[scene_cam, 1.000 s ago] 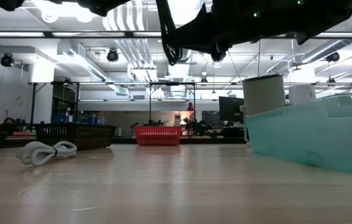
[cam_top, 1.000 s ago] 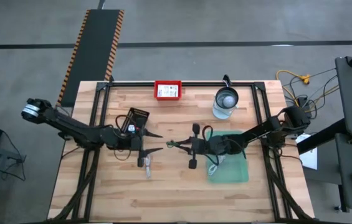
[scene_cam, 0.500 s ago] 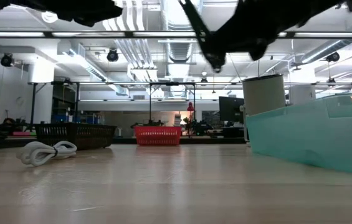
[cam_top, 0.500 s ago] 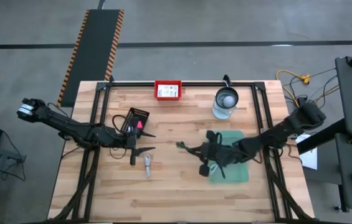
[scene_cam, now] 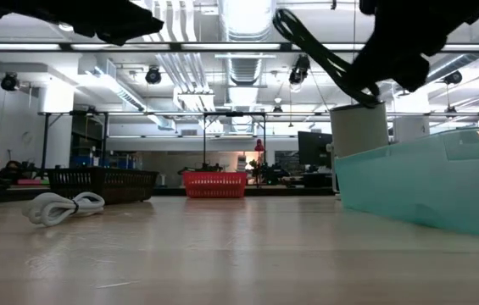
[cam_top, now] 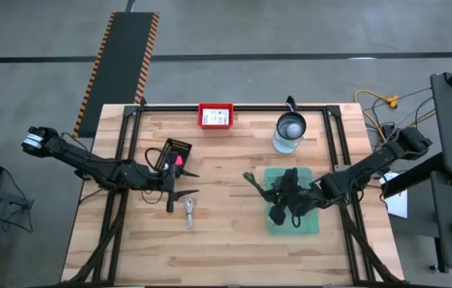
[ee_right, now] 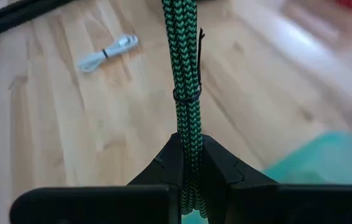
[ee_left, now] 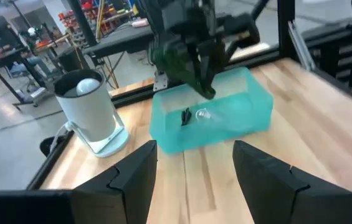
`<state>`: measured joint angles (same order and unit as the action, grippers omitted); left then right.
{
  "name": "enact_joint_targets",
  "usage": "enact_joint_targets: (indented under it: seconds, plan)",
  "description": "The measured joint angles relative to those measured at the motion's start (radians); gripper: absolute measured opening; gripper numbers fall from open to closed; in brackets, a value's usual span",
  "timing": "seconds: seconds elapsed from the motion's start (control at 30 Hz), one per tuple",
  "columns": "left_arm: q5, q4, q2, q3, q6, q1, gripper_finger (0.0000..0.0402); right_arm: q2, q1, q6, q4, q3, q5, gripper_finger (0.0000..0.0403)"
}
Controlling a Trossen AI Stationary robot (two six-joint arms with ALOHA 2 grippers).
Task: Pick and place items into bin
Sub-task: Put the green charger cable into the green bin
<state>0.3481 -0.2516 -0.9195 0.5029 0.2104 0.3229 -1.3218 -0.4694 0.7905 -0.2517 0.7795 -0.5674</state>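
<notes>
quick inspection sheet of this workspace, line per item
surface: wooden table, bare at its near edge
job's things: green braided cable held over teal bin; white coiled cable on the wood
clutter: white canister, red tray, black basket
grippers: right gripper shut on the green braided cable; left gripper open, empty, above the table
cables: yellow cord on floor
surroundings: workshop beyond the table
</notes>
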Motion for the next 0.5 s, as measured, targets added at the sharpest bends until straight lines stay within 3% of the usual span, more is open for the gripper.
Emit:
enact_joint_targets:
  seconds: [0.5]
  plan:
    - [0.000,0.007,0.005,-0.004,-0.049,0.000,0.0194,0.017,0.000,0.305,-0.273,0.000,0.133,0.0018]
